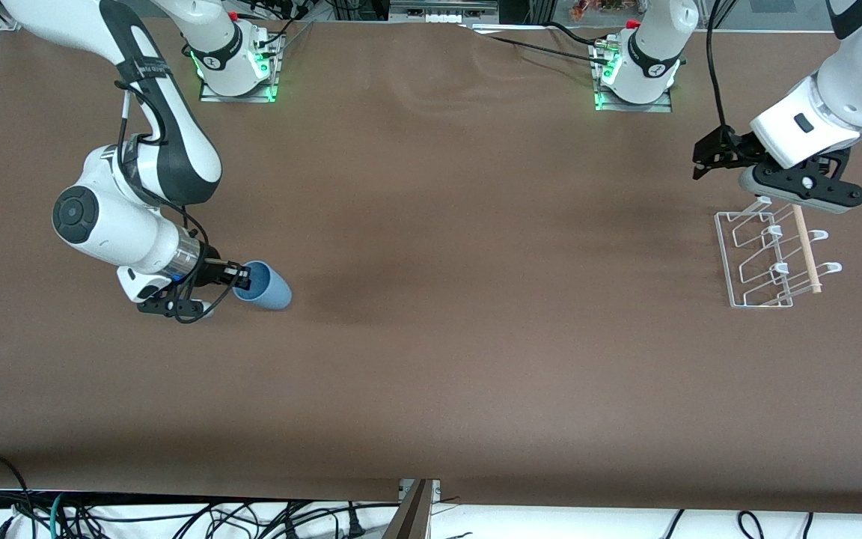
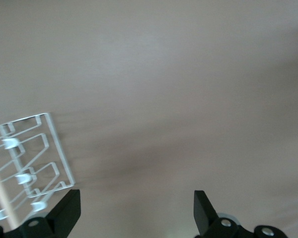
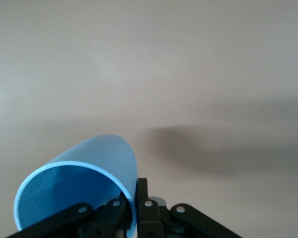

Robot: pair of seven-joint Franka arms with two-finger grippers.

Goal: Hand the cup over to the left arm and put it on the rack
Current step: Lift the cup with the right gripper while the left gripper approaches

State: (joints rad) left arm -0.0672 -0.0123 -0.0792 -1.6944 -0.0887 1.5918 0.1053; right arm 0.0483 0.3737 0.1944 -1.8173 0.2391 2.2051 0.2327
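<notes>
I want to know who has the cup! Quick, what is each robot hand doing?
Left end effector: open, empty, over the table beside the rack.
Right end effector: shut on the rim of the blue cup.

The cup is held tilted in the air toward the right arm's end of the table, its rim pinched by the right gripper. The rack stands well apart at the left arm's end, with the left gripper spread wide in the air just beside it.

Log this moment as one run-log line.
right end effector: shut on cup rim | left end effector: open over rack | handover: pending
</notes>
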